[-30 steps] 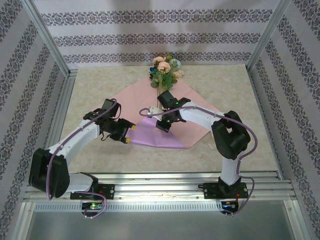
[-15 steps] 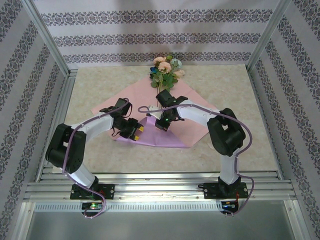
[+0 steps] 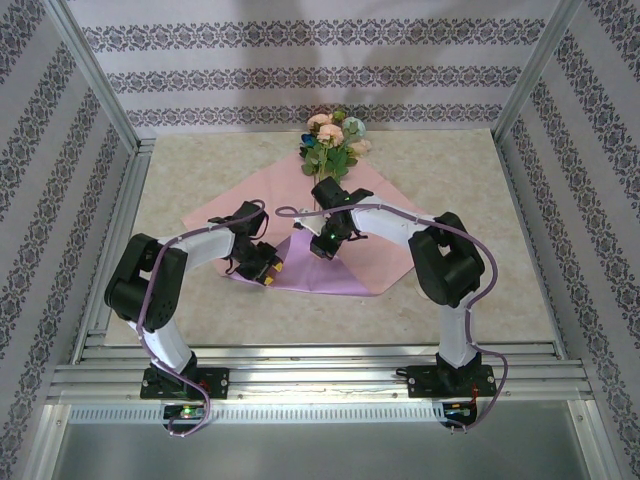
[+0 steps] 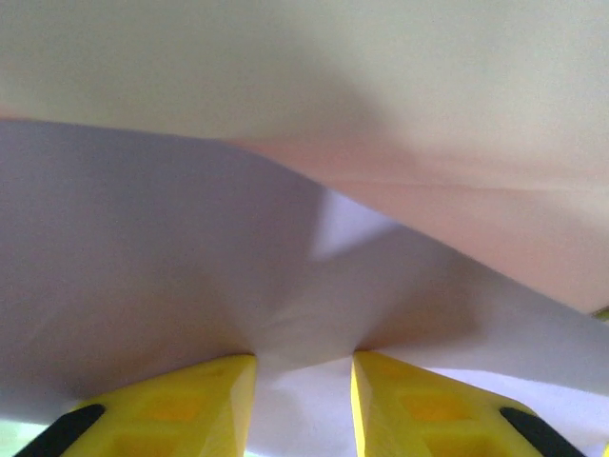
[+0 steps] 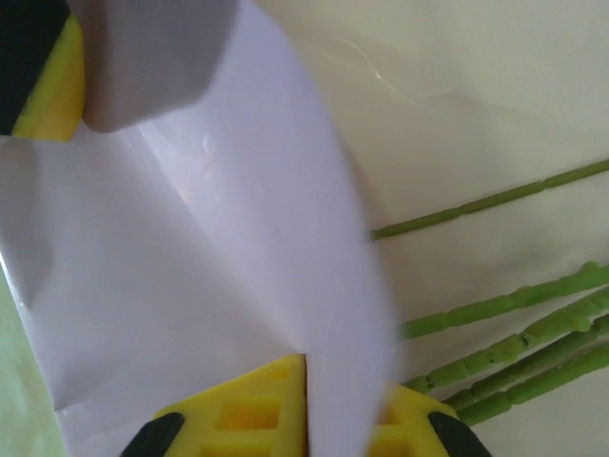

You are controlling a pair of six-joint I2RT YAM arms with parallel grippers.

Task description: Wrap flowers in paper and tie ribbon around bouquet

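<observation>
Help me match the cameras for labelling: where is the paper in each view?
Top external: the paper lies mid-table, a pink diamond with a lilac flap folded over in front.
Left wrist: the paper spans the lower half, lilac, pink at right.
Right wrist: the paper covers left and centre, lilac.
Shared landmark: the lilac flap.

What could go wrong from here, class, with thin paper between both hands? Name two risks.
The paper runs through the right hand, and the left hand is open over it; opposing pulls might tear or crumple it. The flower stems lie untied beside the fold, so dragging the paper could scatter them.
</observation>
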